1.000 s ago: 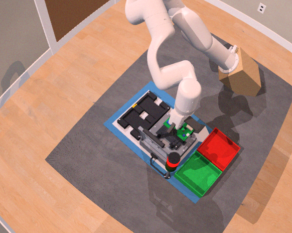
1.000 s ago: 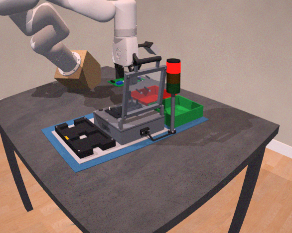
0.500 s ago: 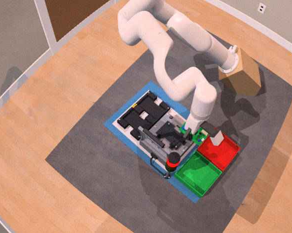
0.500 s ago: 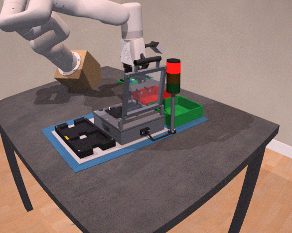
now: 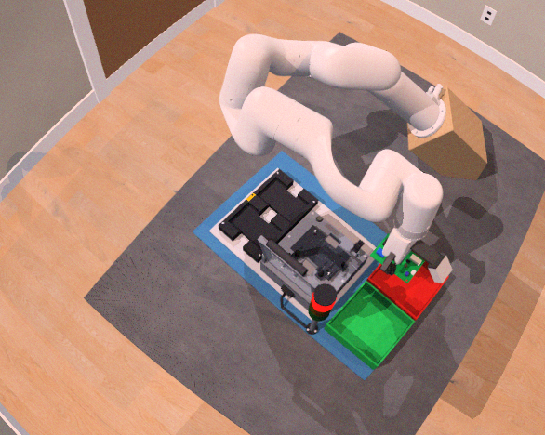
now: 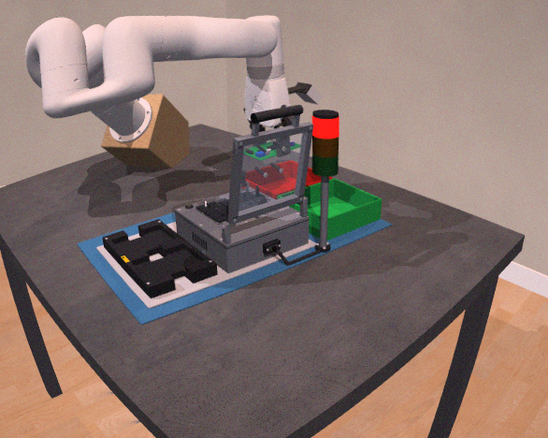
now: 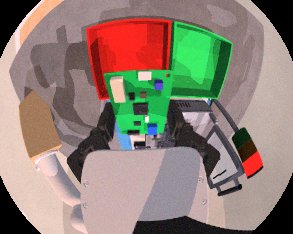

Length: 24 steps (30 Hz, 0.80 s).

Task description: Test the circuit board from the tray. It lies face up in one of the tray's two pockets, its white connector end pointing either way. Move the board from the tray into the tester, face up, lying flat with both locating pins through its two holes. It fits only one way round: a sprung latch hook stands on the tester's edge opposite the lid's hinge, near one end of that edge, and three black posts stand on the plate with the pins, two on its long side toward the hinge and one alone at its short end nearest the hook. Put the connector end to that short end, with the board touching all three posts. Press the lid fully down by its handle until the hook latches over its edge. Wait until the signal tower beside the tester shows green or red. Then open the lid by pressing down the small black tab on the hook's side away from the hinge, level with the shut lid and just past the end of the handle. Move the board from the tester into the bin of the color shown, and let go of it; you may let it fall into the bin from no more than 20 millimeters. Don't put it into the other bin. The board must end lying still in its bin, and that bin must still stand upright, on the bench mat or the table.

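Observation:
My gripper (image 5: 396, 265) is shut on the green circuit board (image 5: 400, 265) and holds it in the air over the red bin's (image 5: 409, 286) end nearest the tester. In the wrist view the board (image 7: 142, 101) sits between my fingers and overlaps the near rim of the red bin (image 7: 129, 51), with the green bin (image 7: 198, 57) to its right. The signal tower (image 6: 324, 137) shows red at its top. The tester (image 6: 241, 226) stands with its lid (image 6: 269, 174) raised upright and its plate bare. The black tray (image 5: 268, 210) has both pockets bare.
The green bin (image 5: 369, 325) stands right beside the red one, nearer the signal tower (image 5: 323, 299). The raised lid handle (image 6: 277, 114) is well away from my wrist. The arm's base sits on a tan block (image 5: 451, 140) at the back. All fixtures stand on a blue mat.

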Motion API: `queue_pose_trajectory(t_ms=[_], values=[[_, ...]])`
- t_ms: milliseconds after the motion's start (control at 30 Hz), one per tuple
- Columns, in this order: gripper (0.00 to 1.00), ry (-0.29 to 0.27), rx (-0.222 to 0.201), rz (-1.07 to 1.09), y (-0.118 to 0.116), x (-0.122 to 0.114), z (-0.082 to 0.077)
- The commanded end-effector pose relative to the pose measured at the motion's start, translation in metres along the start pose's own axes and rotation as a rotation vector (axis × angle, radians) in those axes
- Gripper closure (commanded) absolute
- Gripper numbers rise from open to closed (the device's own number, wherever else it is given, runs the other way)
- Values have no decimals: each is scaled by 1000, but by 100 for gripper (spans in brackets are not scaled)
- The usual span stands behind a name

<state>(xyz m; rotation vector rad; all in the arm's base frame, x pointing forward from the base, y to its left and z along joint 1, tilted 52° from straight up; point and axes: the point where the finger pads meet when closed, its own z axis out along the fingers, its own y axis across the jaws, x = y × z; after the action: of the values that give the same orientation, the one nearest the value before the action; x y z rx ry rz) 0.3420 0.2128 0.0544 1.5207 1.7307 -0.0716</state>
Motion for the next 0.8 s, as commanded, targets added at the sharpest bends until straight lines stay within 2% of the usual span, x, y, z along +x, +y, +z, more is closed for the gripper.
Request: queue_pose_trajectory(t_ms=[0, 300, 767], values=[[21, -75, -2, 14, -9, 31, 10], [21, -75, -2, 14, -18, 48, 16], [21, -75, -3, 14, -18, 49, 17]])
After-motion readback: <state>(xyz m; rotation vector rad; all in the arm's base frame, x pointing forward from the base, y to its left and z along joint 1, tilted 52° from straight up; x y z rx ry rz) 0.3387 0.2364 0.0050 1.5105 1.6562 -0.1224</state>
